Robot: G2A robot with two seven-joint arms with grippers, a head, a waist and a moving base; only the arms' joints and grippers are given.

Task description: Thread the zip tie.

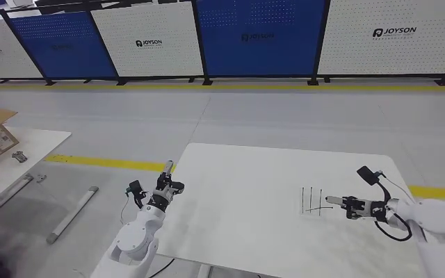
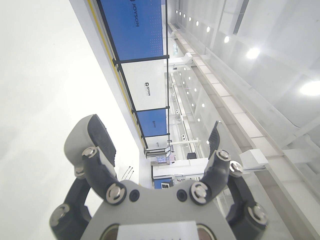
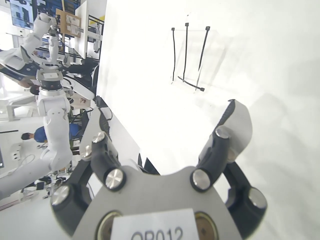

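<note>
Backdrop: blue and white pegboard panels stand beyond a grey floor with a yellow line
Table: white, smooth top
Zip ties: four, black, on the right half of the table, roughly midway between its far and near edges; three lie side by side
Crossing tie: the fourth, laid slantwise by the tail ends of the others
Right gripper: jaws spread wide, nothing held; just beside the ties, on the side of the table's right edge, tips aimed at them
Left gripper: jaws spread wide, nothing held; at the table's left edge toward the far-left corner, well apart from the ties
Handling, my read: very light, thin, springy rather than limp; slick plastic lying flat, likely to skid or flick away under a pad; not fragile
Hold, my read: pinch across the strap close to the square head, other gripper on the tail a little back from the tip, so the tip stays stiff enough to find the slot
</note>
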